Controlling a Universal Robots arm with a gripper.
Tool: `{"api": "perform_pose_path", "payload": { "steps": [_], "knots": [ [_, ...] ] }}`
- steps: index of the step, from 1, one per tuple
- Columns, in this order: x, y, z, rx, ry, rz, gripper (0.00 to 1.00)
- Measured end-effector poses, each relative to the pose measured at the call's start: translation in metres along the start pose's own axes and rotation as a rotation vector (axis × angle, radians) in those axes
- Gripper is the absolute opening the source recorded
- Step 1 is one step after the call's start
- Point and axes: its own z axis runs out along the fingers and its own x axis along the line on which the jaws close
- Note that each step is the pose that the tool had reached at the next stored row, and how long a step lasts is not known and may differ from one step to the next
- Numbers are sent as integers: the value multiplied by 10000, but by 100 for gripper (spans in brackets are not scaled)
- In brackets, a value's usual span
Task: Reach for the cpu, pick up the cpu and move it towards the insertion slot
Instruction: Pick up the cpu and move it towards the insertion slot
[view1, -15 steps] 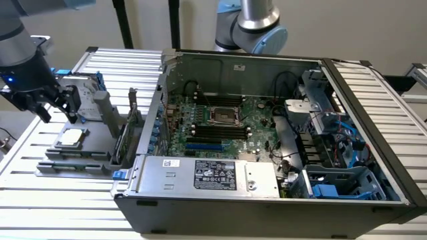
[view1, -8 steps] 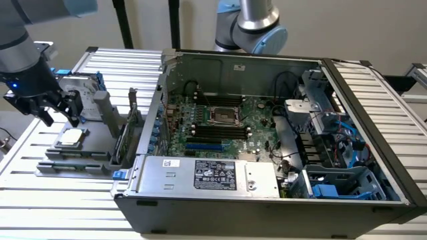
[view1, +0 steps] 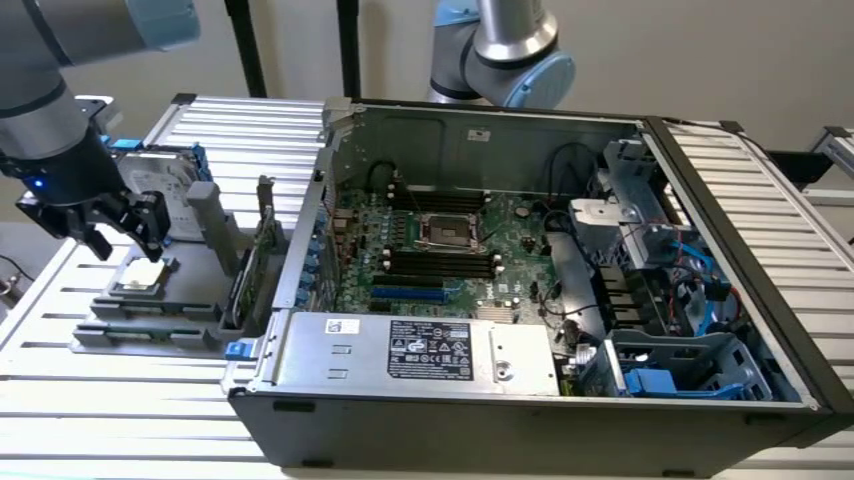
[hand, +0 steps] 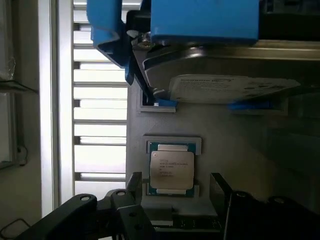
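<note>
Fingers (hand: 135, 185) spread empty over cpu (hand: 172, 170), grey holder (hand: 235, 150), slatted white table (view1: 120, 420), pale wall (view1: 747, 60)

The grey tubular robot arm with a light-blue joint cap (view1: 40, 95) is seen coming in from the upper corner at the exterior view's left and is angled downwards. A small blue light is shown on its dark wrist. The black metal claw (view1: 123, 238) is carried at its end, pointed straight down. Its fingers (view1: 96, 240) are spread wide apart, as is also seen from the wrist view (hand: 134, 184).
</note>
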Motion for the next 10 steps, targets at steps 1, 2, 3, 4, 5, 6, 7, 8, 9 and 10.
{"api": "perform_pose_path", "payload": {
  "steps": [1,2,3,4,5,6,7,8,9,10],
  "knots": [
    [0,-1,19,-1,-2,4,65],
    [0,-2,37,0,-2,6,65],
    [0,-3,55,0,-1,8,65],
    [0,-4,73,1,-2,12,65],
    [0,-5,91,1,-2,15,65],
    [1,-6,109,2,-2,19,65],
    [1,-7,128,3,-2,24,65],
    [1,-8,146,4,-3,28,65],
    [1,-9,164,7,-3,32,65],
    [1,-10,180,10,-3,36,65]
  ]
}}
